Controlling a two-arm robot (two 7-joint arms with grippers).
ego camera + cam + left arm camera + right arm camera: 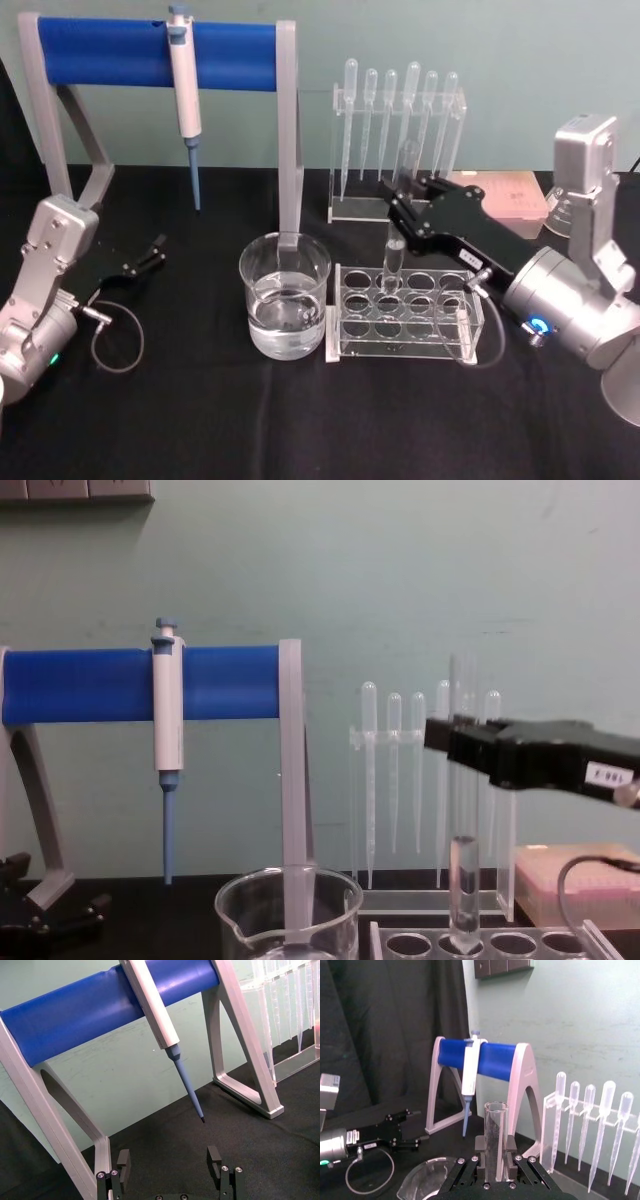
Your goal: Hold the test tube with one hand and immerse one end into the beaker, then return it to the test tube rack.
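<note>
The right gripper (400, 200) pinches the test tube (393, 262) near its open rim, jaws pressed against the glass on both sides, as the right wrist view shows (495, 1147). The tube stands upright with its rounded bottom at a back-row hole of the clear tube rack (408, 312), apparently barely seated; the chest view puts its tip right at the rack's top plate (463, 895). The beaker (284, 295), holding clear liquid, stands just beside the rack on the robot's left.

The tube looks light, rigid, smooth and breakable, so a firm but moderate squeeze high on the wall, where the jaws sit now, seems the sensible hold; it leaves the lower end free to enter the hole. Slipping is the likely hazard on such slick glass.

Room is tight in places: the tube must go down into its rack hole, and the stand's grey leg (289, 150) rises close behind the beaker. The pipette rack (398, 140) stands right behind the gripper. The left gripper (148, 255), fingers spread, rests parked near the table's left side, well apart from the beaker
</note>
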